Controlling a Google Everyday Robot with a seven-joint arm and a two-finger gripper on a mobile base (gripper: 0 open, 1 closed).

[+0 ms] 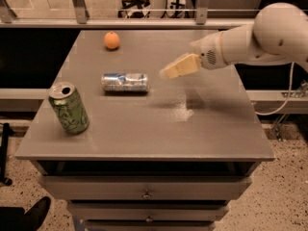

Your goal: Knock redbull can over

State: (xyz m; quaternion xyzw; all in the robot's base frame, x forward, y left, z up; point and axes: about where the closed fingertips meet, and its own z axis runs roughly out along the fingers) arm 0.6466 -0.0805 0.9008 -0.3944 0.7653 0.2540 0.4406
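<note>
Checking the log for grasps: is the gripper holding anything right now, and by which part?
Nothing is held. The gripper hovers clear of the slim silver-and-blue aluminium redbull can, which lies on its side on the table.

arm [269, 32]: I see it reach in from the right edge | wrist [216, 56]: slopes down-left | gripper [169, 72]: hovers mid-view, tip pointing left

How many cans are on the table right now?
2. The redbull can lies on its side near the middle of the table; the green can stands upright near the front-left corner. None seems hidden. The claw hovers right of the redbull can, apart from it.
</note>
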